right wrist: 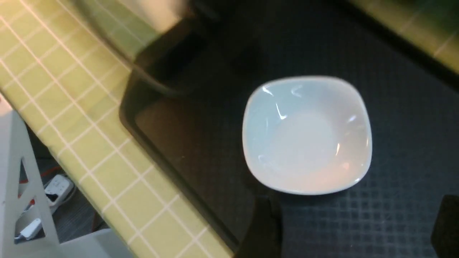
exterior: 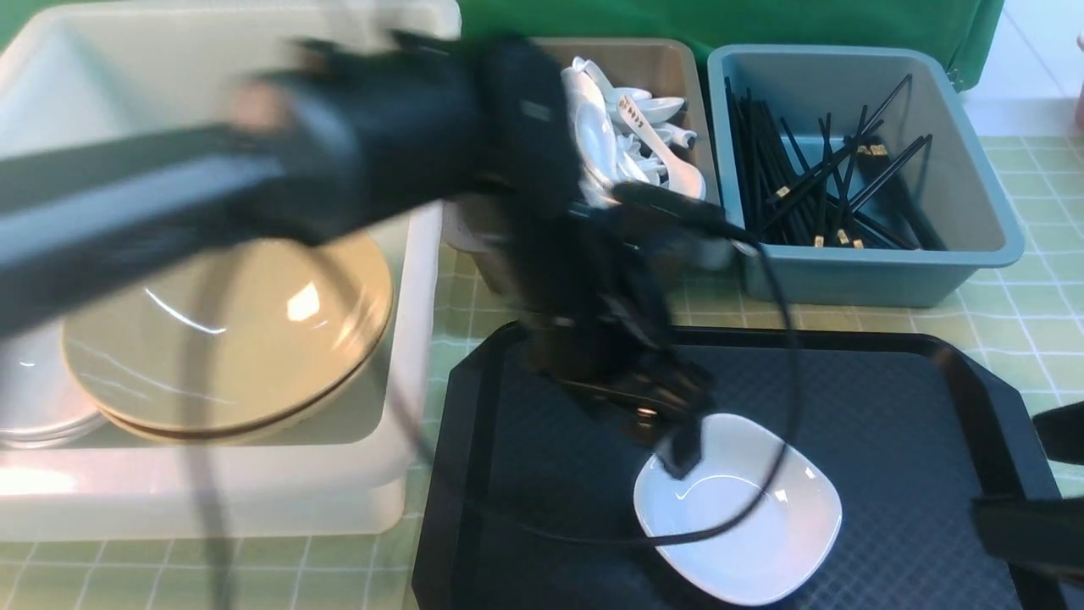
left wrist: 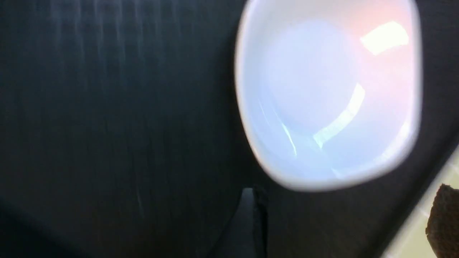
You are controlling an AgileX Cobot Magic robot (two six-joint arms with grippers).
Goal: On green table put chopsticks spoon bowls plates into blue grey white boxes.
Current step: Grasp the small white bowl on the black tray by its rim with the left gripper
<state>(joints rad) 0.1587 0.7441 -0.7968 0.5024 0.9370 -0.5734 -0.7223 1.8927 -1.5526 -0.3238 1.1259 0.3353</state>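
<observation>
A small white plate (exterior: pixel 738 518) lies on the black tray (exterior: pixel 889 407). My left gripper (exterior: pixel 673 436) hangs just over the plate's far-left rim, blurred. In the left wrist view its fingers (left wrist: pixel 259 215) stand wide apart and empty, with the plate (left wrist: pixel 326 93) just ahead. My right gripper (exterior: pixel 1046 479) is open and empty at the tray's right edge. In its wrist view the plate (right wrist: pixel 306 134) lies ahead of the gripper (right wrist: pixel 355 229). Tan bowls (exterior: pixel 229 330) are stacked in the white box (exterior: pixel 212 500). Chopsticks (exterior: pixel 813 182) fill the blue box (exterior: pixel 881 275). The written spoon (exterior: pixel 641 125) lies in the grey box (exterior: pixel 669 63).
More white plates (exterior: pixel 34 398) sit beside the bowls in the white box. Plain white spoons (exterior: pixel 601 135) pile up in the grey box. The green table (exterior: pixel 1016 305) shows around the tray. Its edge, with floor and a power strip (right wrist: pixel 57 186) below, shows in the right wrist view.
</observation>
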